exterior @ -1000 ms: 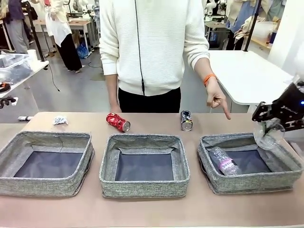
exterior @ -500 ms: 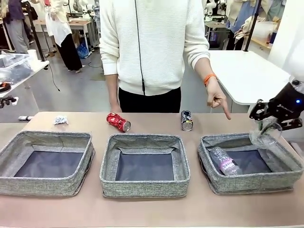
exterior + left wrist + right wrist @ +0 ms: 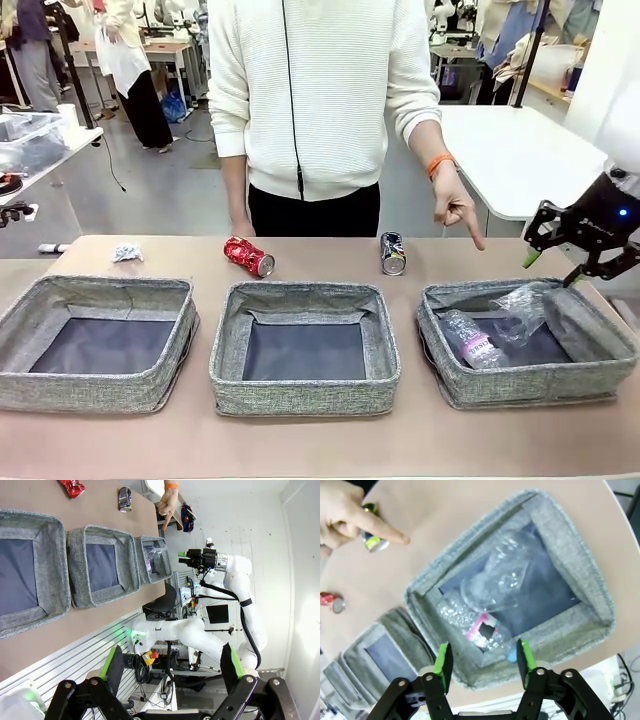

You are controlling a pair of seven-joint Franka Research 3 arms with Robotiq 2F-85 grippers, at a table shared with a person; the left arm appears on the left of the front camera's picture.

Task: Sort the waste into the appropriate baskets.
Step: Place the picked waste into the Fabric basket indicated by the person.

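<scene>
My right gripper [image 3: 550, 268] hangs open just above the right basket [image 3: 520, 385], nothing between its fingers. A clear plastic cup lies inside that basket, leaning on the purple-labelled bottle [image 3: 470, 342]. The right wrist view looks down past the open right gripper [image 3: 483, 660] at both the clear cup [image 3: 505, 575] and the labelled bottle [image 3: 477, 627]. Behind the baskets lie a red can [image 3: 248, 256], a dark can [image 3: 392, 254] and a paper wad [image 3: 127, 252]. The middle basket [image 3: 300, 395] and left basket [image 3: 90, 392] hold nothing. My left gripper [image 3: 173, 667] is open, far back from the table.
A person stands at the far edge, one hand [image 3: 455, 210] pointing down between the dark can and the right basket. A bare strip of table runs in front of the baskets. Another white table [image 3: 520, 160] stands behind on the right.
My right gripper opened and let go of the clear plastic cup, which dropped into the right basket onto the purple-labelled bottle. The left arm and the person's hand stayed put.
</scene>
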